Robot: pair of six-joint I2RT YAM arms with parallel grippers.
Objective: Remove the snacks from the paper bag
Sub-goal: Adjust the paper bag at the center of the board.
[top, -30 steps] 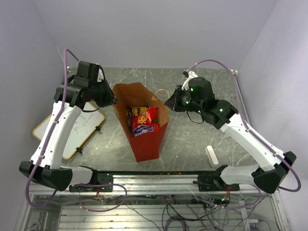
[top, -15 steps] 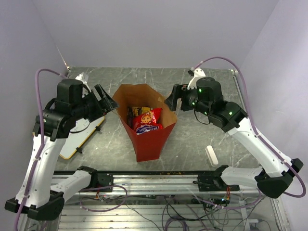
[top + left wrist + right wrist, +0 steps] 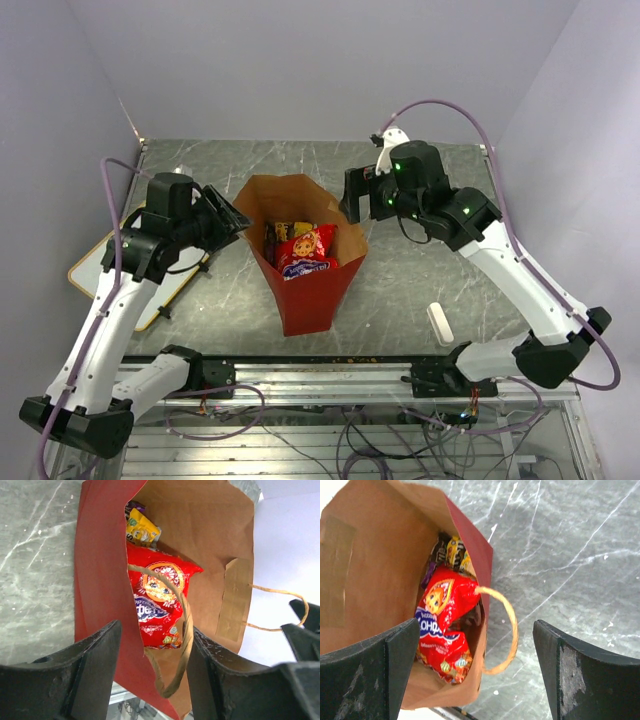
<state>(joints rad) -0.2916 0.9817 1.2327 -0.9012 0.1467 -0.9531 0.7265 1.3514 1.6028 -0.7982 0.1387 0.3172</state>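
The paper bag (image 3: 316,298) stands upright mid-table, red outside, brown inside, mouth wide. In it lie the snacks: a large red packet (image 3: 304,250) (image 3: 160,600) (image 3: 442,625) and small yellow and purple wrappers (image 3: 279,232) (image 3: 142,527) (image 3: 451,550) behind it. My left gripper (image 3: 236,217) (image 3: 152,680) is open at the bag's left rim, with the red wall and a tan handle loop (image 3: 184,630) between its fingers, unpinched. My right gripper (image 3: 351,199) (image 3: 475,675) is wide open above the right rim, its handle loop (image 3: 509,630) hanging free between the fingers.
A yellow-framed whiteboard (image 3: 97,266) lies at the left, partly under my left arm. A small white oblong block (image 3: 438,322) rests on the grey marble table (image 3: 420,270) to the bag's right. A metal rail (image 3: 320,375) runs along the near edge.
Both grippers were shut at the bag's rims and have opened. The left arm swung out left, then came back toward the rim. The bag's mouth stands wider.
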